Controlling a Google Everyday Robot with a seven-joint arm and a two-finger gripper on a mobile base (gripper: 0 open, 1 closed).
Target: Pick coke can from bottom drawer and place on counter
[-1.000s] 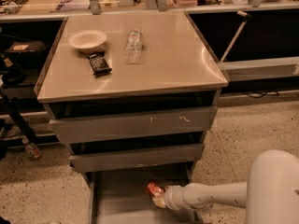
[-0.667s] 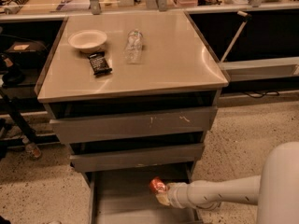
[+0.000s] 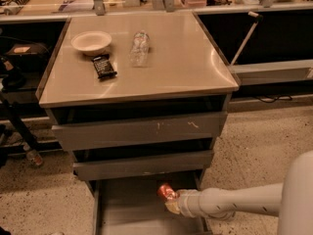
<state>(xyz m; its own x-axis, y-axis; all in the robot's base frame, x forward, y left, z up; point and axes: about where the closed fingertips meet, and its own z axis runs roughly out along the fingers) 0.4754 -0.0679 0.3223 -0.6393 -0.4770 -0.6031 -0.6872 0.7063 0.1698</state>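
The bottom drawer [image 3: 128, 207] stands pulled out under the two wider grey drawers [image 3: 138, 130], showing a flat grey floor. The only thing over that floor is the coke can [image 3: 165, 191], near the drawer's right side and just in front of the middle drawer's face. The gripper [image 3: 169, 202] reaches in from the right at the end of the pale arm [image 3: 234, 203], and it is clenched on the can's lower end, with the can tilted. On the counter [image 3: 188, 62] sit a pale bowl [image 3: 91, 41] that looks empty, a black snack bar [image 3: 104, 66] just in front of it, and a clear plastic bottle [image 3: 139, 48] lying beside them. The drawer's front is cut off by the lower edge, its back lies in shadow, and the can's markings are too small to read.
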